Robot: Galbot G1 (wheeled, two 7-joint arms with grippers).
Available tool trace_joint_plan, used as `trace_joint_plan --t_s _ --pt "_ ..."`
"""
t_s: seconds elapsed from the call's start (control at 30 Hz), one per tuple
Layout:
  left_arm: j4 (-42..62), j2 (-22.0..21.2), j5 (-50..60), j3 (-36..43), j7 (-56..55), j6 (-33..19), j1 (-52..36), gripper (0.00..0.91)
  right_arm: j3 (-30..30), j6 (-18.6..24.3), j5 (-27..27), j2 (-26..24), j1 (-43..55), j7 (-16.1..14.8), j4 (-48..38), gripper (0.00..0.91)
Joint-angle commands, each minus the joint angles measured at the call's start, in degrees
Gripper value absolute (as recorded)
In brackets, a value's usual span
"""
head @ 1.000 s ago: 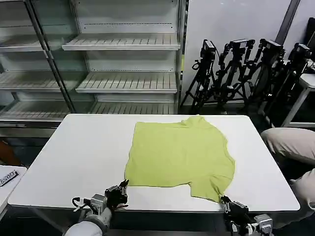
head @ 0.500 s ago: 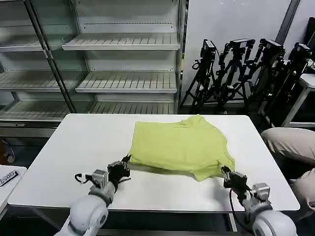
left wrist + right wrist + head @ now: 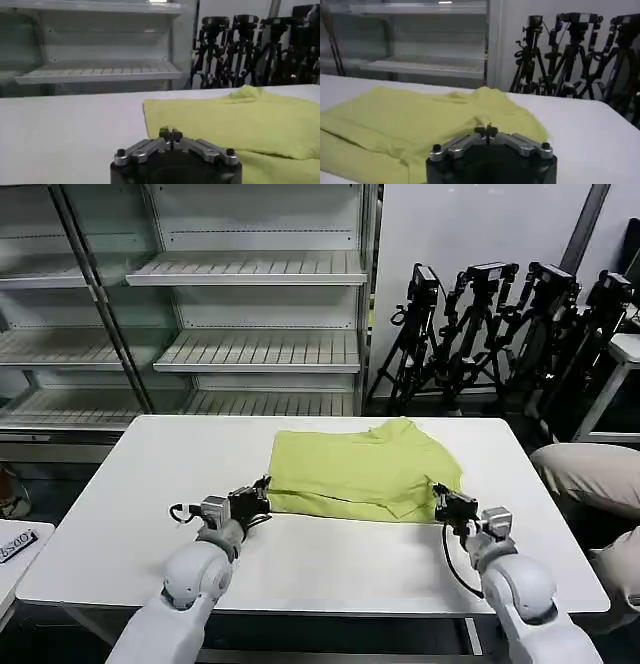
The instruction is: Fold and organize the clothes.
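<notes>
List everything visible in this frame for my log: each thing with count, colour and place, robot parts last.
T-shirt: one, lime yellow-green, near half folded over, far middle of the table.
Table: one, white, in front of the robot.
Shelving: one unit, pale grey, behind the table to the left.
Tripods: a cluster, black, behind the table to the right.
Person's leg: beige trousers, right edge.
Left gripper: shut on the T-shirt's near left edge.
Right gripper: shut on its near right edge.

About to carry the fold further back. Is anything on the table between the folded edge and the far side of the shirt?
Nothing visible. The T-shirt lies flat on the table; left gripper and right gripper grip its near edge, fingers shut.
</notes>
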Motion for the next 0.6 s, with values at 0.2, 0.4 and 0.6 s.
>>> trace_joint_plan --t_s 0.2,0.4,0.6 --pt "0.8 1.2 4.8 0.4 0.1 -2.3 -1.0 0.907 -0.2 0.0 -2.0 0.9 3.4 0.2 -4.3 0.907" --pt "-6.1 3.3 2.9 3.4 -2.4 2.1 4.9 0.907 2.7 -1.4 -0.2 -1.9 -4.9 1.3 1.5 0.907" --pt "0.4 2.4 2.4 3.5 -3.8 2.2 3.3 0.03 5.5 -4.6 2.2 -4.0 -11.3 1.6 5.2 0.0"
